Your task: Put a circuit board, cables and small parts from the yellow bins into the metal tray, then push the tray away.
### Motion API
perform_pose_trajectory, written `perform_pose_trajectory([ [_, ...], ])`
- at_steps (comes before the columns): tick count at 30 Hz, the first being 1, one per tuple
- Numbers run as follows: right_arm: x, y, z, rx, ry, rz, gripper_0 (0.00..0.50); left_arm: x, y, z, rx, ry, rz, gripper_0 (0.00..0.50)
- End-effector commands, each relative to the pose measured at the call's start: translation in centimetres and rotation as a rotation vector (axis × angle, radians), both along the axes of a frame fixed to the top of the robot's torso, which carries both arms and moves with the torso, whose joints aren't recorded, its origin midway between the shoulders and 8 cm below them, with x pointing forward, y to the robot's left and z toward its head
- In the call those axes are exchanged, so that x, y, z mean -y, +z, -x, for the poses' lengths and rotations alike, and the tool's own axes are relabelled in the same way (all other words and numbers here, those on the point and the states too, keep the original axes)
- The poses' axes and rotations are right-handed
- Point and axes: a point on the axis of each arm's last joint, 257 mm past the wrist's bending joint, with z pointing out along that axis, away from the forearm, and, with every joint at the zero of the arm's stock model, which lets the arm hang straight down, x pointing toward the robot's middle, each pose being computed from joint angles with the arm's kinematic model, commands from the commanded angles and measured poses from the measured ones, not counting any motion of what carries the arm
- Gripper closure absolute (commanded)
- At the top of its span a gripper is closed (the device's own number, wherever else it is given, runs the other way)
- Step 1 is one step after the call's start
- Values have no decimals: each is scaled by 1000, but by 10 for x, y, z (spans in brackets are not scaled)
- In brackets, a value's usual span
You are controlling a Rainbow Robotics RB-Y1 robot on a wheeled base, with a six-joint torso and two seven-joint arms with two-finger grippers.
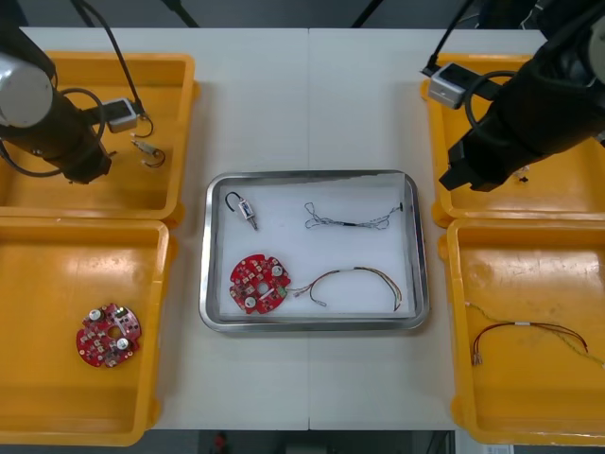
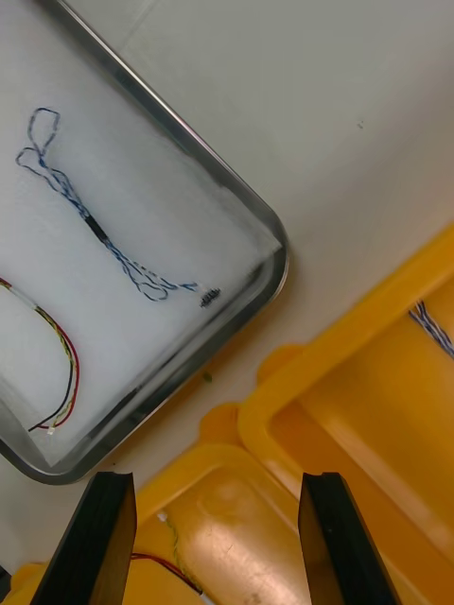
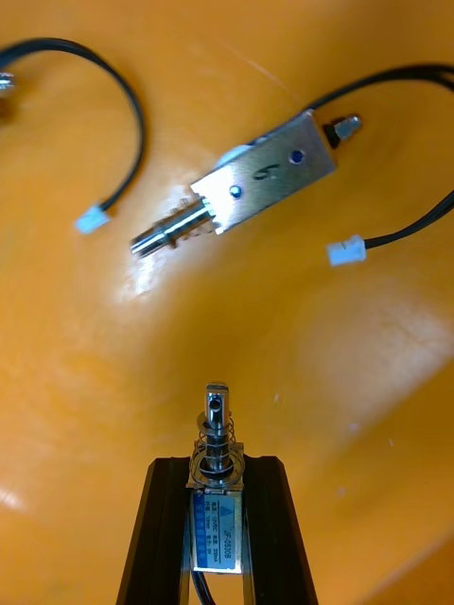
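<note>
The left fingers [image 3: 156,539] clench a small metal part [image 3: 217,515] between them over a yellow bin [image 3: 85,378]. Just past their tips lies a second metal part [image 3: 270,175] with black cables [image 3: 128,95]. The right fingers [image 2: 104,539] stand released above the right bins [image 2: 312,397]. Beyond them the metal tray [image 2: 270,236] holds a blue-and-white cable [image 2: 104,236].

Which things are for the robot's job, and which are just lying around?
For the job: metal tray; circuit board, blue and white cable, red and yellow cable, small metal part inside it; held part in left gripper; right gripper, open, over the yellow bins.

Lying about: spare board, spare cable, loose part, in the yellow bins.
</note>
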Motion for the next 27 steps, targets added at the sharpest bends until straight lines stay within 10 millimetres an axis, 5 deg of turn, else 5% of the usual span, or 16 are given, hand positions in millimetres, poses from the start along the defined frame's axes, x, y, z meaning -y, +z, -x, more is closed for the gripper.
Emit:
perform_pose_trajectory([
  [1, 46, 12, 7, 16, -203, -58, 0, -15, 77, -10, 64, 43, 39, 500],
  [15, 120, -3, 21, -32, -644, -123, 0, 14, 139, 16, 54, 340, 179, 500],
  [27, 167, -28, 42, -72, -810, -114, 0, 71, 136, 42, 20, 540, 315, 500],
])
